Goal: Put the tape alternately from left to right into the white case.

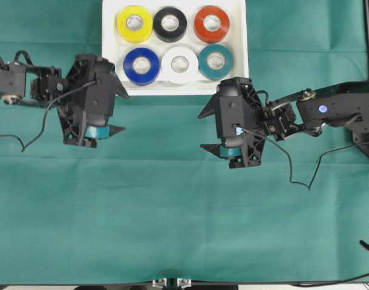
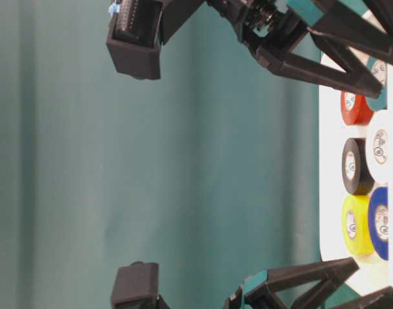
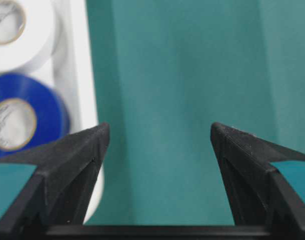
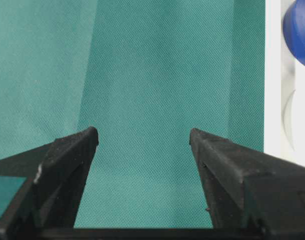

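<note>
The white case point(image 1: 172, 90) lies at the back centre with all six rolls of tape flat inside it. Yellow point(image 1: 123, 24), black point(image 1: 158, 24) and red-orange point(image 1: 199, 24) form the far row; blue point(image 1: 129, 66), white point(image 1: 167, 64) and teal point(image 1: 228, 60) form the near row. My left gripper point(image 1: 127, 112) hovers open and empty just off the case's front left corner. In the left wrist view that gripper point(image 3: 158, 130) frames bare cloth beside the blue roll point(image 3: 42, 97). My right gripper point(image 1: 199, 132) is open and empty below the case's front right corner, over cloth point(image 4: 143, 131).
Green cloth point(image 1: 172, 211) covers the whole table. Black cables trail from both arms, one on the left point(image 1: 33, 142) and one on the right point(image 1: 293, 175). The case rim point(image 4: 272, 75) shows at the right edge of the right wrist view.
</note>
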`<action>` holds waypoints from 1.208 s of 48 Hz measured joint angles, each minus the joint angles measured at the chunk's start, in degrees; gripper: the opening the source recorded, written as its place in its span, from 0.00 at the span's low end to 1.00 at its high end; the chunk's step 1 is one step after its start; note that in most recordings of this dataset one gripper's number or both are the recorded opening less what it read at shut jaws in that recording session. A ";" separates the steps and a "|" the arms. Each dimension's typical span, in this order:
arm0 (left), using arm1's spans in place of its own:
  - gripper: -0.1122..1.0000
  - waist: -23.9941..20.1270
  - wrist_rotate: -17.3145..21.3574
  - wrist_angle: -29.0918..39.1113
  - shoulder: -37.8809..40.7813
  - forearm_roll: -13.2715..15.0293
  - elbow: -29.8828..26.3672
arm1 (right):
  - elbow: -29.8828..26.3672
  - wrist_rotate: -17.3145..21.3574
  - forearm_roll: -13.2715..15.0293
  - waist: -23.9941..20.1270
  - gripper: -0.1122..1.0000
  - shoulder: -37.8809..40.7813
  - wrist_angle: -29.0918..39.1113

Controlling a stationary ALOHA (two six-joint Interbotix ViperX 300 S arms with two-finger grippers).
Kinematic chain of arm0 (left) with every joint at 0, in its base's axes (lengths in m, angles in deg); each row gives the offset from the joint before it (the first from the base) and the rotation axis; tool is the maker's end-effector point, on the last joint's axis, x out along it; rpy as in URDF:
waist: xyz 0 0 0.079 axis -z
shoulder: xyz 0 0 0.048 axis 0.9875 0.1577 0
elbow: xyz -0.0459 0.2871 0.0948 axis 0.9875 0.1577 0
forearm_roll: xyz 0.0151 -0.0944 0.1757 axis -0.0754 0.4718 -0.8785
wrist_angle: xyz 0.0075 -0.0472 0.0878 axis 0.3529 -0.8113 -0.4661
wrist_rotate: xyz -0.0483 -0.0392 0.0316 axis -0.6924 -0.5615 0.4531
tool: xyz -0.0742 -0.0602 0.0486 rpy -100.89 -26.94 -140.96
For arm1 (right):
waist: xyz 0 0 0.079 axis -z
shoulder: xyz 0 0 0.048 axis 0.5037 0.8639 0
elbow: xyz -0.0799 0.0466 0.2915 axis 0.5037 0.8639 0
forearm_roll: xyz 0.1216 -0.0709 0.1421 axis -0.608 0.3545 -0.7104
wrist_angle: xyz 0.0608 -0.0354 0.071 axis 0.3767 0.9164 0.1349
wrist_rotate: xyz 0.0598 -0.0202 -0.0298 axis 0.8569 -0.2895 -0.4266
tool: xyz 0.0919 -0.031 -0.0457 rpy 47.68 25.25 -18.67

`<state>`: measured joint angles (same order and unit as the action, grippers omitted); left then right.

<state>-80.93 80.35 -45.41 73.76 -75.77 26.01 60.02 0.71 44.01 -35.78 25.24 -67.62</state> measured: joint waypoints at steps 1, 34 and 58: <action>0.90 0.18 -0.09 -0.35 0.09 0.00 0.00 | 0.00 0.00 0.00 0.00 0.83 0.00 -0.09; 0.90 1.85 -2.55 -5.54 0.79 -0.09 2.55 | -0.26 0.18 0.00 0.00 0.83 0.00 0.18; 0.90 1.85 -2.55 -5.54 -5.89 0.00 6.59 | 1.49 0.09 0.00 0.09 0.83 -5.98 4.22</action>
<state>-79.08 77.81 -50.95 67.87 -75.77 32.61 61.52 0.80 44.01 -35.69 19.26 -63.40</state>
